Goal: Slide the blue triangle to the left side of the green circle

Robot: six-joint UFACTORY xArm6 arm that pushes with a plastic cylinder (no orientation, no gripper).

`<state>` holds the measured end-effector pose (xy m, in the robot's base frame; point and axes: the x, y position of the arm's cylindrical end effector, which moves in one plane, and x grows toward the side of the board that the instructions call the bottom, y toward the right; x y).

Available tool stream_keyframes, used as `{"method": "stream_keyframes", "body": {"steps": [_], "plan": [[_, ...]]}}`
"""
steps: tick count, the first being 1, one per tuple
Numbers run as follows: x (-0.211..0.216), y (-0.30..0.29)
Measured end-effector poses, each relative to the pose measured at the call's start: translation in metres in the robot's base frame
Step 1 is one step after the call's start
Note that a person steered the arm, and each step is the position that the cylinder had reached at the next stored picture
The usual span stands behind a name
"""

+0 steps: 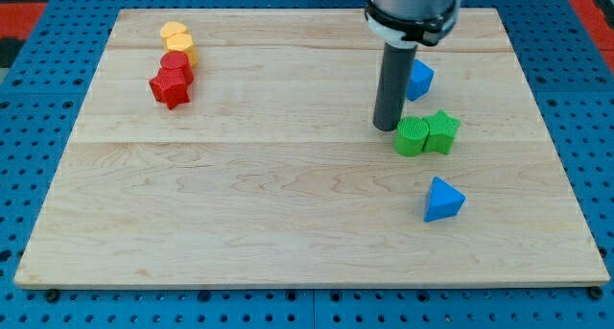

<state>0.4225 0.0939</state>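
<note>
A blue triangle [442, 199] lies at the view's lower right of the wooden board [288, 204]. A second blue block [419, 79] sits higher up, partly hidden behind my rod. A round green block [412, 136] and a green star-like block [442, 131] touch each other between the two blue ones. My tip [387, 128] rests on the board just left of the round green block, close to it, and below-left of the upper blue block.
At the view's upper left stand two yellow blocks [177, 37], a red round block [176, 66] and a red star block [170, 87], packed in a column. A blue pegboard [38, 99] surrounds the board.
</note>
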Motion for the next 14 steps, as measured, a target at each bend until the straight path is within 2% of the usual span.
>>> {"method": "stream_keyframes", "body": {"steps": [1,3,4,5,6,7,10,12,14], "plan": [[-0.006,-0.043],[0.11,-0.022],[0.154,0.005],[0.136,0.064],[0.096,0.068],[0.09,0.023],[0.066,0.006],[0.063,0.011],[0.102,-0.033]]}}
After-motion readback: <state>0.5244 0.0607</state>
